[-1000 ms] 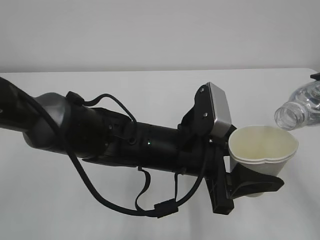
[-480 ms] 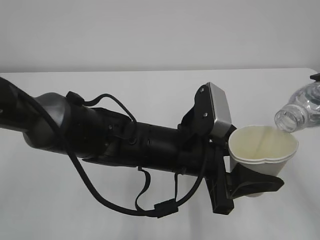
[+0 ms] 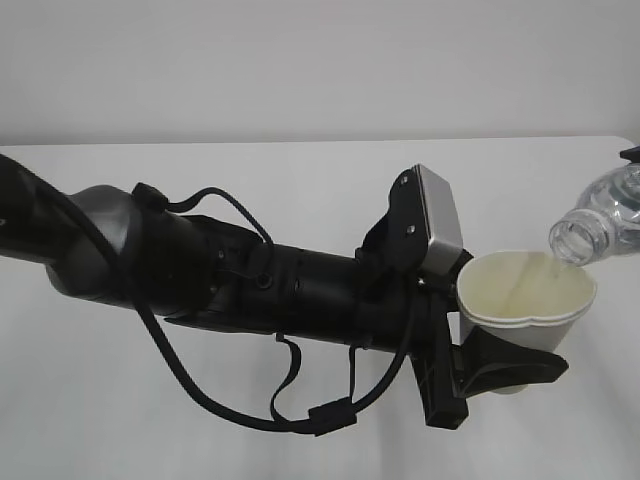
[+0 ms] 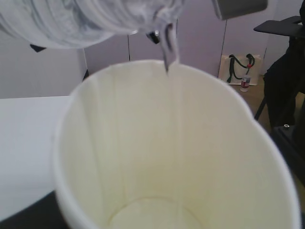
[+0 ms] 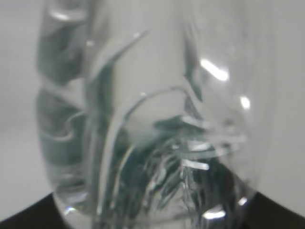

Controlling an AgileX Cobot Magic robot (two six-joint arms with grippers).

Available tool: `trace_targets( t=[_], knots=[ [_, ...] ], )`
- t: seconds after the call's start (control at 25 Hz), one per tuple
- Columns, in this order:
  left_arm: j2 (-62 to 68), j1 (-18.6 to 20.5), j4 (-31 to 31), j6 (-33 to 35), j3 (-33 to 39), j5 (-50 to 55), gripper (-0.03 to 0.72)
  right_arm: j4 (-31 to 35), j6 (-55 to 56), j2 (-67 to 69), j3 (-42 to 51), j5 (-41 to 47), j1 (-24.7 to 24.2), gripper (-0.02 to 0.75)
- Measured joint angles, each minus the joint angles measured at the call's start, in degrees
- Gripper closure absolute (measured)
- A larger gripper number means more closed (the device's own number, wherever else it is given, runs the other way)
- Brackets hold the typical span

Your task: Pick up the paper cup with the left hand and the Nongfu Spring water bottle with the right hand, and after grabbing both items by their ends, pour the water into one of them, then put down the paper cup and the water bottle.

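L black two-finger gripper (image 3: 490, 365) is clamping small white paper cup (image 3: 525, 300) upright; R gripper, offscreen, is holding clear ribbed plastic bottle (image 3: 600, 215), neck tilting down-left just above cup's right rim, water (image 4: 167, 50) streaming in.

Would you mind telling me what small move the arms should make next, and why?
Probably hold both arms steady and let the pour run on. The bottle is tipped with its open neck just above the far rim of the paper cup, a thin stream of water is falling inside, and the cup's bottom looks barely covered. The left gripper holds the cup upright.
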Motion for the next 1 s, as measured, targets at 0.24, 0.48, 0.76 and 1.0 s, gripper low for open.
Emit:
trace_targets(
  t=[0.24, 0.48, 0.76, 1.0],
  knots=[
    [0.00, 0.00, 0.00, 0.00, 0.00, 0.00, 0.258, 0.00, 0.00, 0.00, 0.00, 0.00, 0.00, 0.337],
    [0.00, 0.00, 0.00, 0.00, 0.00, 0.00, 0.258, 0.00, 0.00, 0.00, 0.00, 0.00, 0.00, 0.337],
    [0.00, 0.00, 0.00, 0.00, 0.00, 0.00, 0.258, 0.00, 0.00, 0.00, 0.00, 0.00, 0.00, 0.337],
    [0.00, 0.00, 0.00, 0.00, 0.00, 0.00, 0.258, 0.00, 0.00, 0.00, -0.10, 0.20, 0.00, 0.337]
  ],
)
